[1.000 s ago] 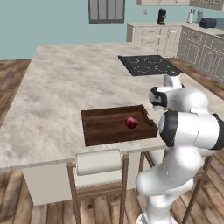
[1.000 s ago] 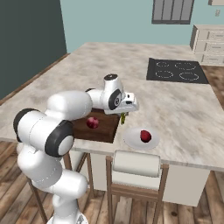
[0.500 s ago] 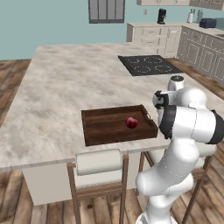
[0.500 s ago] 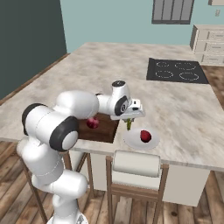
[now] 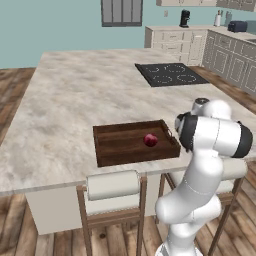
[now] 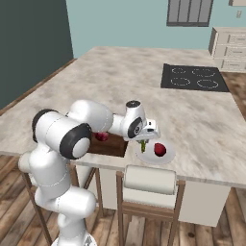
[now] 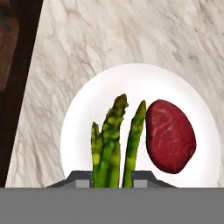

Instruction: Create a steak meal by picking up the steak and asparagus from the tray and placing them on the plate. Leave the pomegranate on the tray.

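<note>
Simulated kitchen, teal walls, wood floor, big marble island counter [image 5: 75, 100] with a black cooktop [image 5: 170, 74] at its far end and two stools [image 5: 112, 186] tucked under the near edge. Dark wooden tray [image 5: 116, 146] sits near the front edge of the counter, with the pomegranate [image 5: 150, 140] lying in its right part. White plate [image 7: 83, 118] rests on the counter just beside the tray, close to the counter edge. Steak [image 7: 170, 135] lies flat on the plate, right half in the hand view; in the right base view it is the red lump [image 6: 160, 149] on the plate [image 6: 169, 157]. Gripper [image 6: 143, 141] hangs over the plate's near-left side, closed on the asparagus [image 7: 114, 142], green stalks sticking out from between the finger tips over the plate, just beside the steak, not touching it. Cannot tell if the asparagus tips touch the plate.
</note>
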